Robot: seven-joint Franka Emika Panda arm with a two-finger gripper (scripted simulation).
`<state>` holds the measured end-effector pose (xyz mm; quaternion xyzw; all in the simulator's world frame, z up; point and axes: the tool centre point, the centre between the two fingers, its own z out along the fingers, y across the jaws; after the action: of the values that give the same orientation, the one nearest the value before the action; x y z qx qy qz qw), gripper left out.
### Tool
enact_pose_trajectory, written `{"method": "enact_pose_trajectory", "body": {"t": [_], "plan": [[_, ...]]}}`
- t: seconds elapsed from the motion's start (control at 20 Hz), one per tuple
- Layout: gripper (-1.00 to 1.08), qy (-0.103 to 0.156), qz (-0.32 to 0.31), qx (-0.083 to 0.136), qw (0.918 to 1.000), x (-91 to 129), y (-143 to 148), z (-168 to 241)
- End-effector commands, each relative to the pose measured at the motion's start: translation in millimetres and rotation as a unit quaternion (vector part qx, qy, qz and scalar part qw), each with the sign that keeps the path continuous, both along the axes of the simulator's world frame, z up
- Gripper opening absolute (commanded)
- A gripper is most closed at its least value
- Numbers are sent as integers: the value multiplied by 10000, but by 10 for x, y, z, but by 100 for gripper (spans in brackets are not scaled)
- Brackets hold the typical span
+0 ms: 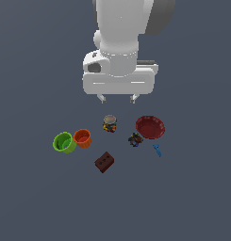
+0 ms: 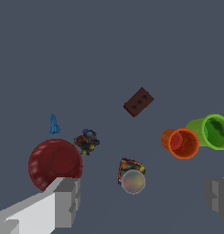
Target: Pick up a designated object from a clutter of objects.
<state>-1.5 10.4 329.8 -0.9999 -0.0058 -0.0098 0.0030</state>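
Note:
The dark-red ribbed bowl rests on the grey floor at the exterior view's right end of the clutter. My gripper hangs open above the floor, behind the multicoloured jar, with nothing between its fingers. The bowl lies off to the exterior view's right of the gripper, apart from it. A dark multicoloured lump sits just beside the bowl, and a tiny blue piece lies near it.
An orange cup and a green cup stand side by side at the exterior view's left. A brown brick-like block lies nearest the front.

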Motion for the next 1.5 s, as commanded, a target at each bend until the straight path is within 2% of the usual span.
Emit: {"method": "enact_pose_trajectory", "body": {"t": [0.0, 0.4, 0.8, 1.15, 1.45], "plan": [[28, 0, 0, 0, 10000, 0, 0, 0], [28, -70, 2, -13, 10000, 45, -109, 32], [28, 64, 149, -168, 9997, 30, 42, -116], [28, 363, 553, -581, 9961, -34, 422, -492], [28, 674, 1167, -1171, 9839, -195, 945, -1000]]}}
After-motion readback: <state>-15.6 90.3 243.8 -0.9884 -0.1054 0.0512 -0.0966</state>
